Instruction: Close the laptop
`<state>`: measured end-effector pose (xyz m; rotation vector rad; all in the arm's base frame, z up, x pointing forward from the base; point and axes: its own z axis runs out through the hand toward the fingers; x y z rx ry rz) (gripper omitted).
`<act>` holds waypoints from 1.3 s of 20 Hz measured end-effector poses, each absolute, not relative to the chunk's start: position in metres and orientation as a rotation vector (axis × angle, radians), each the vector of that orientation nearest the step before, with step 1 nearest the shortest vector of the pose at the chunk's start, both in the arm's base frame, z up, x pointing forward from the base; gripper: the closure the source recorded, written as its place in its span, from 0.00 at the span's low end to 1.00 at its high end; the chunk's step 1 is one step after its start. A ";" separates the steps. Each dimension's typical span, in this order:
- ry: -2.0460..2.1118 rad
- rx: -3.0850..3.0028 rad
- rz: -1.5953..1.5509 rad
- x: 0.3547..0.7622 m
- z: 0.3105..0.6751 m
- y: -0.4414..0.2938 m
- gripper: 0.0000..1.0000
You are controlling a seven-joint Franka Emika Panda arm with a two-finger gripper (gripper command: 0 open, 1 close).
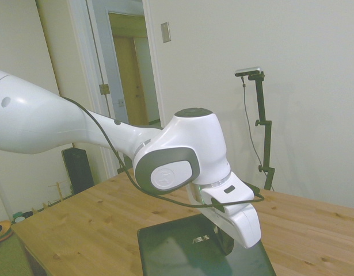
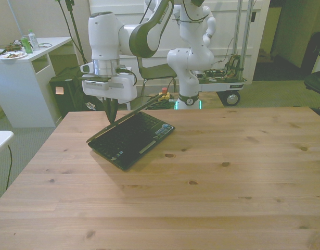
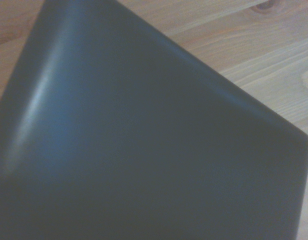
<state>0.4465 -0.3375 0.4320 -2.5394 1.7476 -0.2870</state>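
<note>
We see the laptop (image 2: 132,137) lying on the wooden table (image 2: 212,172). In the front view it sits at about 10 o'clock from the middle of the table, turned at a slant. Its lid is tipped far down over the keys but is not shut; a gap is open on the side facing the front view's right, and we can see the rows of keys through it.

The white arm (image 2: 144,36) comes down over the laptop. The gripper (image 2: 112,110) points straight down, and its dark tips come together in a narrow point. The point sits at the top edge of the lid, about a third of the way along from its left end in the front view. It looks to be touching the lid, but we cannot be sure. It holds nothing.

In the side view we look at the back of the lid (image 1: 188,247). It is dark and shiny, with a small silver logo (image 1: 200,240) near its middle. The gripper (image 1: 225,241) is mostly hidden behind the white wrist there, at about 3 o'clock from the logo.

The wrist view is filled by the smooth dark lid (image 3: 143,150), a bit blurry, with pale wood (image 3: 254,55) showing past its rounded corner.
</note>
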 end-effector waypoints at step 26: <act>1.766 -2.511 -0.220 0.486 0.383 -0.351 1.00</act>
